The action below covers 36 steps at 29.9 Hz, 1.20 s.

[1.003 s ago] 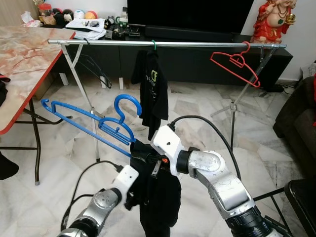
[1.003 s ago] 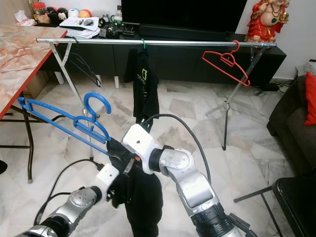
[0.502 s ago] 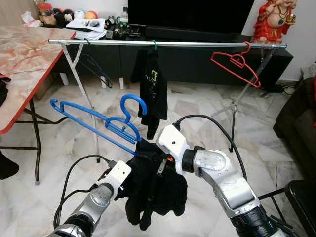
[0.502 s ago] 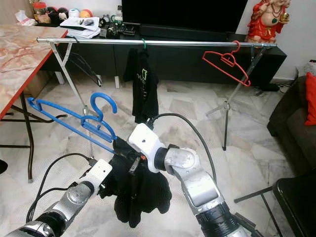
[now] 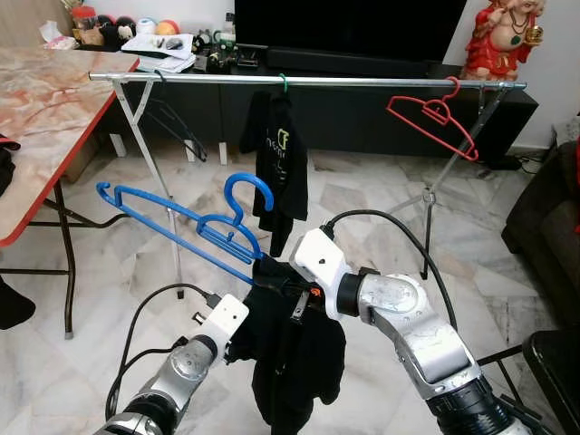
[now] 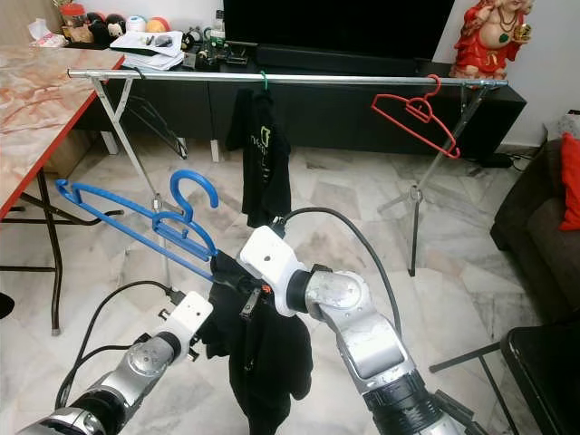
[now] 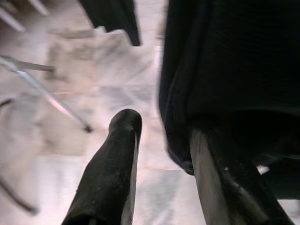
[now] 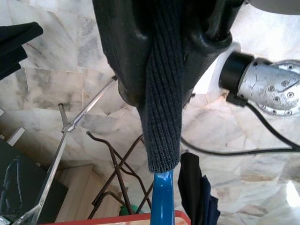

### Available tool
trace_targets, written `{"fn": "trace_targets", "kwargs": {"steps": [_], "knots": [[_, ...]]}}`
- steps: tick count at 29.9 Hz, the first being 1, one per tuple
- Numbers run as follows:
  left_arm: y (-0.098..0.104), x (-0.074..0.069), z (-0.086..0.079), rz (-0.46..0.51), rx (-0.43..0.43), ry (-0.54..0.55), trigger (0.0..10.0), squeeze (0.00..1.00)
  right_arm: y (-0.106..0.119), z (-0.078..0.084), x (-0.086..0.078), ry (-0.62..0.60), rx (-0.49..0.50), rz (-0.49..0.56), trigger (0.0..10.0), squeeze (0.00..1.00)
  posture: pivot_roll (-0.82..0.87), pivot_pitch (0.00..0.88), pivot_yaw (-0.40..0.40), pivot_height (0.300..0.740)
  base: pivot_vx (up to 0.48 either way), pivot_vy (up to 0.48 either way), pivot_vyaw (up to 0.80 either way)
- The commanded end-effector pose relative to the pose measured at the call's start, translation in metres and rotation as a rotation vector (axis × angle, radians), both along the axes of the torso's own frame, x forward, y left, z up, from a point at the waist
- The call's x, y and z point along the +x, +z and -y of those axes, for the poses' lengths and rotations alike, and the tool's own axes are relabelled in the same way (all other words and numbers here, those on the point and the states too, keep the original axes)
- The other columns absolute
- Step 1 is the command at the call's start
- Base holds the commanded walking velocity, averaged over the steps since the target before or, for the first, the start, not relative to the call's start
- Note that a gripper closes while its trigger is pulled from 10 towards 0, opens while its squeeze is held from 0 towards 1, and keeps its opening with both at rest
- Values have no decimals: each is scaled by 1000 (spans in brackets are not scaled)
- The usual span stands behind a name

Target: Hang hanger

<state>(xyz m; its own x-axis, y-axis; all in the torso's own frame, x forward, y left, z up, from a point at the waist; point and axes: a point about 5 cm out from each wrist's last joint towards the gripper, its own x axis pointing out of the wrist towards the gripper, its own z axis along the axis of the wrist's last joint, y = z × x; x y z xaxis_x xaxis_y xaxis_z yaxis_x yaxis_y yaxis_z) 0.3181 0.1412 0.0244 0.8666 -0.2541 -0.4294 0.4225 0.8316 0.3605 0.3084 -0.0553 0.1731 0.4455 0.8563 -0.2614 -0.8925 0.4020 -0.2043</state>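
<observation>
One blue hanger (image 5: 172, 222), its dark garment (image 5: 294, 353) draped, was clenched in your right pincer (image 5: 272, 276), well below and nearer than the rail (image 5: 308, 81). Your left pincer (image 7: 161, 154) stood released beside the cloth, one finger against it. You needed to raise the hook above the rail, left of the hung black shirt (image 5: 276, 154), keeping the garment from slipping.

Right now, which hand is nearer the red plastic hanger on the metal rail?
Right. The right hand grips the blue hanger below and left of the red plastic hanger; the left hand sits lower, farther left.
</observation>
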Motion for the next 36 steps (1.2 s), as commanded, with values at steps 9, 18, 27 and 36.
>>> {"fn": "trace_targets", "kwargs": {"steps": [9, 18, 27, 36], "knots": [[-16, -16, 15, -147, -131, -123, 10000, 0, 17, 2, 2, 12, 39, 60, 0, 0, -50, 103, -85, 740, 0, 0, 0], [-5, -5, 5, -62, -102, -13, 10000, 1000, 18, 2, 3, 15, 39, 63, 0, 0, -50, 102, -86, 740, 0, 0, 0], [-2, -1, -11, 2, 4, 78, 10000, 1000, 18, 1, 2, 19, 41, 62, 0, 0, -46, 103, -87, 740, 0, 0, 0], [-9, -10, 12, -81, -93, -102, 10000, 1000, 18, 2, 2, 19, 42, 64, 0, 0, -49, 103, -88, 740, 0, 0, 0]]}}
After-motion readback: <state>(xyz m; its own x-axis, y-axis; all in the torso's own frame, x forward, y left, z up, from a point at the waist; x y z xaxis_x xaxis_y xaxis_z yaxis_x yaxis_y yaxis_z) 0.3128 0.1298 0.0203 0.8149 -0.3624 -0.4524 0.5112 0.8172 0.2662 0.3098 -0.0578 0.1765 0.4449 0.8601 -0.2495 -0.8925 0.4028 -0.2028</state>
